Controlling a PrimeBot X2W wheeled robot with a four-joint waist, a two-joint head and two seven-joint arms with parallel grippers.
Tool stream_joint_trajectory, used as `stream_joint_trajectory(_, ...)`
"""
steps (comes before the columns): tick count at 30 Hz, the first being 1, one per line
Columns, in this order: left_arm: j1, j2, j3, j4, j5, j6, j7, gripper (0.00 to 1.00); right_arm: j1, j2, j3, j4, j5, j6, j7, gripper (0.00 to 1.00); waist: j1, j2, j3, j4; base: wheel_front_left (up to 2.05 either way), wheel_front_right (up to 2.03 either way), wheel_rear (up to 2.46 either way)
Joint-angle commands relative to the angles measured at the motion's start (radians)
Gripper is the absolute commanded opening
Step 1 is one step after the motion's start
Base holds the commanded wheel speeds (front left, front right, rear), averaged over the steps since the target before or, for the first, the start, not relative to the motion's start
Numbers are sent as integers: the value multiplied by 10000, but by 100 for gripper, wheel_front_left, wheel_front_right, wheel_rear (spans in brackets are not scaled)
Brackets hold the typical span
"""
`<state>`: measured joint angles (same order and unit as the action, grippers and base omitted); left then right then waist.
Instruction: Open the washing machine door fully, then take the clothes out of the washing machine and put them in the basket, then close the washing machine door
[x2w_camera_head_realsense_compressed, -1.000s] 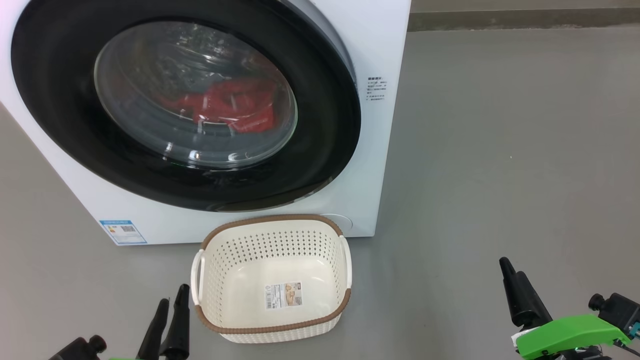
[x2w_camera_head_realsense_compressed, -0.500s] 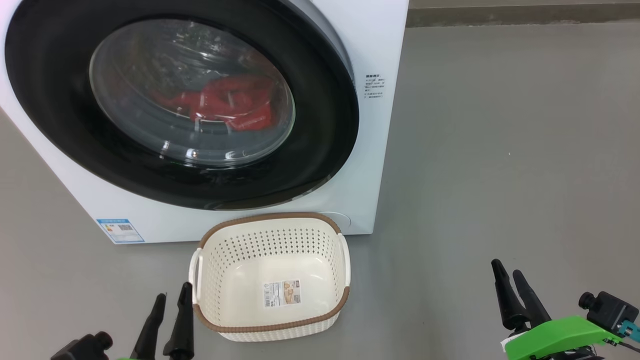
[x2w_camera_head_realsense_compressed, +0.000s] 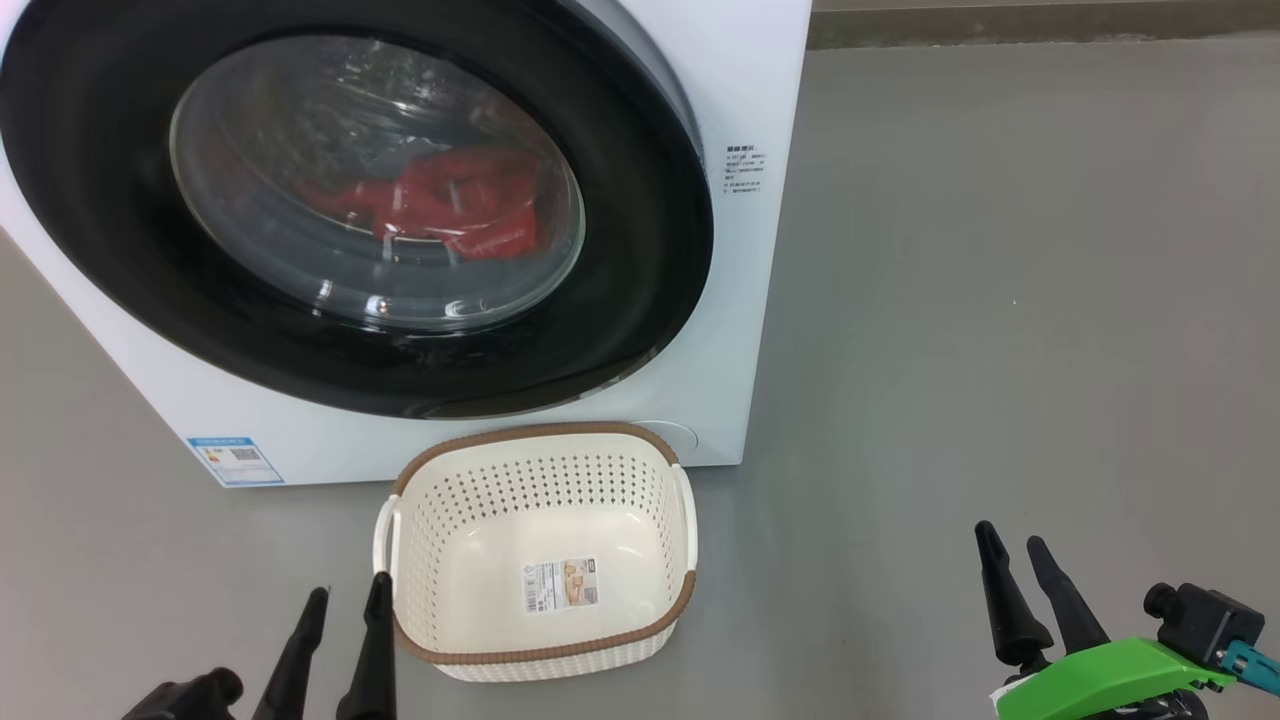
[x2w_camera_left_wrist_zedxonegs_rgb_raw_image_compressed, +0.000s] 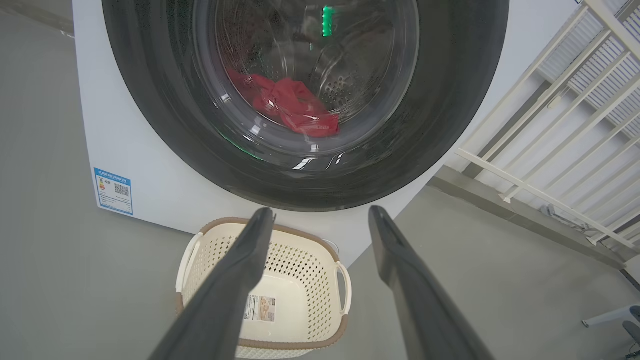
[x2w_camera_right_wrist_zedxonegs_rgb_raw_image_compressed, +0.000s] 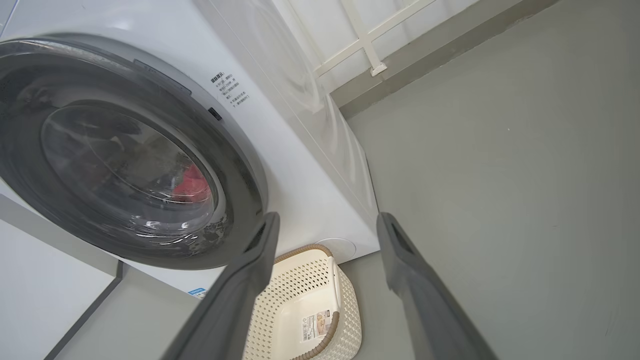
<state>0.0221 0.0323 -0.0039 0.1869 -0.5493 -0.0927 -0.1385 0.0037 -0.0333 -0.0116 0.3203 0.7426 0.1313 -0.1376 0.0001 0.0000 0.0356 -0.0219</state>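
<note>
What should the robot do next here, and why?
Probably raise the right gripper toward the right edge of the door to pull it open. The door looks shut, the red clothes lie behind its glass, the basket is empty, and the left gripper too sits open and low, holding nothing.

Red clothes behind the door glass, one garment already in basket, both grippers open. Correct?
No: the head view shows the basket holds no garment, just a paper label. Rest stands: red clothes behind the glass of the door, left gripper and right gripper open.
</note>
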Motion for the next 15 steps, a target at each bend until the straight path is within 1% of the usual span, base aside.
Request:
stream_joint_trajectory(1, -115, 137, 183, -326, 440, 28, -166, 100, -34, -149, 249, -236, -344, -3, -174, 100, -1, 0, 2, -14, 0, 0, 0)
stream_joint_trajectory(15, -54, 152, 151, -364, 1982, 112, -576, 100, 39, -163, 324, -288, -1752, -4, -585, 100, -1, 0, 68, -130, 0, 0, 0)
